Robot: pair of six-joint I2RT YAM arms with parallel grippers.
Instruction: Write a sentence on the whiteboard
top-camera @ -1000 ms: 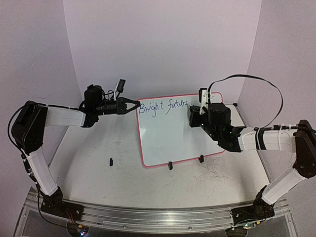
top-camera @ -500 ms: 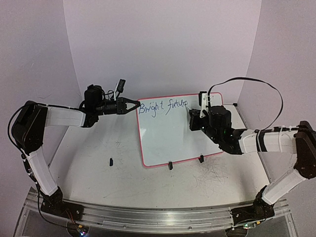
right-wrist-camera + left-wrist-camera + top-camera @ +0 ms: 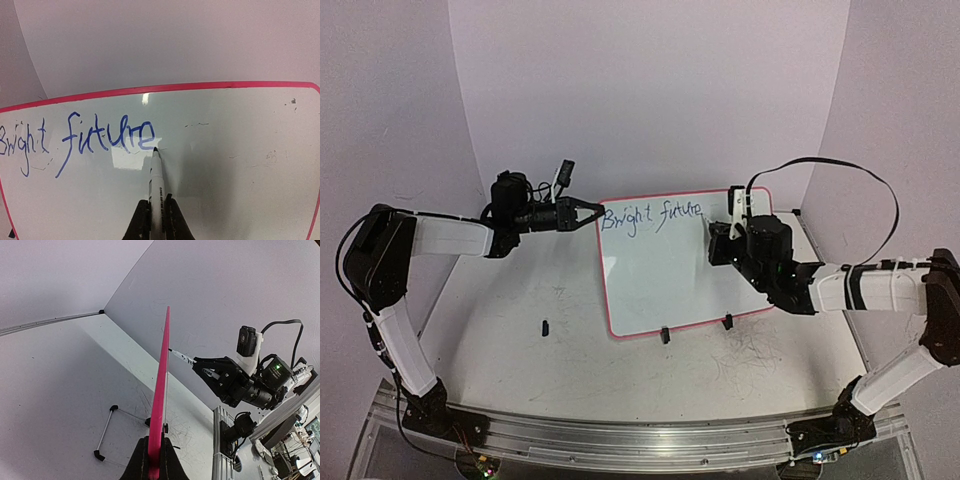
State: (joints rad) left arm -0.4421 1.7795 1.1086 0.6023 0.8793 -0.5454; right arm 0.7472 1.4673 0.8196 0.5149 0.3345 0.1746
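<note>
whiteboard rested on table, two black clip feet at its near edge. left gripper clamped on whiteboard's upper left rim, pink edge pinched between fingers. right gripper closed around marker, tip touching whiteboard just after last letter. sentence ran in blue along whiteboard's top edge, reading "bright future" so far. faint grey scribbles marked table near whiteboard's near right corner.

sentence: "Bright future" | blue ink | on whiteboard
</note>
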